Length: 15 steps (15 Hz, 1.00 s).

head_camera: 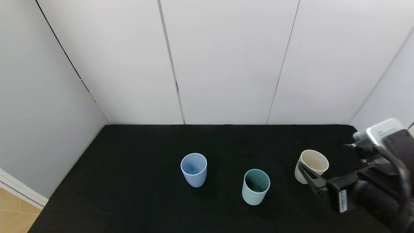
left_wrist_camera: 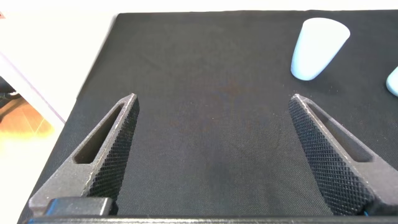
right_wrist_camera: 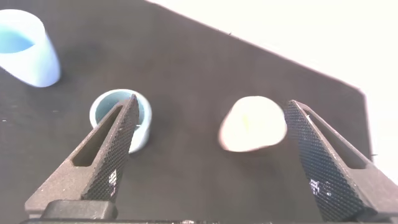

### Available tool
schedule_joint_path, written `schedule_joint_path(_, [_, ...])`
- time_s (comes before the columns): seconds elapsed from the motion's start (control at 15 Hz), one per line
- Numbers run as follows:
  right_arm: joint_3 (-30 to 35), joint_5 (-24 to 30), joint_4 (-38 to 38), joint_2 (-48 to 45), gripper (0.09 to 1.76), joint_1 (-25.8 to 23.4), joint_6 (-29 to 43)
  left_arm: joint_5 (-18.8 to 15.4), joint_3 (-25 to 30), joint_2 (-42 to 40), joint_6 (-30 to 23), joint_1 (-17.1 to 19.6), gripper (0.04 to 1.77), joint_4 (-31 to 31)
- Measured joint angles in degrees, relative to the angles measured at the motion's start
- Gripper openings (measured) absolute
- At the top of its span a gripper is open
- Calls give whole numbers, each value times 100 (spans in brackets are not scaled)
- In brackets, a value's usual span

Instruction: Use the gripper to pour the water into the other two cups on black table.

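Note:
Three cups stand on the black table [head_camera: 136,181]: the light blue cup [head_camera: 194,170] at left, the teal-green cup [head_camera: 256,187] in the middle, and the cream-beige cup [head_camera: 311,166] at right. The water barely shows inside the teal-green cup. My right gripper [head_camera: 312,181] hovers at the right, open and empty, with a finger in front of the cream-beige cup. In the right wrist view the gripper [right_wrist_camera: 212,102] is above the table, with the teal-green cup [right_wrist_camera: 144,121] and the cream-beige cup [right_wrist_camera: 252,124] below it. My left gripper [left_wrist_camera: 212,98] is open and empty over bare cloth.
White wall panels [head_camera: 226,64] close the back and sides of the table. The table's left edge and a wooden floor [head_camera: 13,213] show at lower left. In the left wrist view the light blue cup [left_wrist_camera: 318,48] stands far off from the left gripper.

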Motion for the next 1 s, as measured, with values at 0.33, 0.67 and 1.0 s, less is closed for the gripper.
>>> schedule_joint_path(0.33, [621,-85,794,-1790,170,-334,-350,0,0,0,0,0,172,0])
schedule_joint_path(0.67, [1390,712,1196,-3311,170,-1324,-400,0,0,0,-2,0,172,0])
schedule_joint_path(1.0, [1905,2369,1425,-4403,170,-2094,-373,0,0,0,-2,2,172,1])
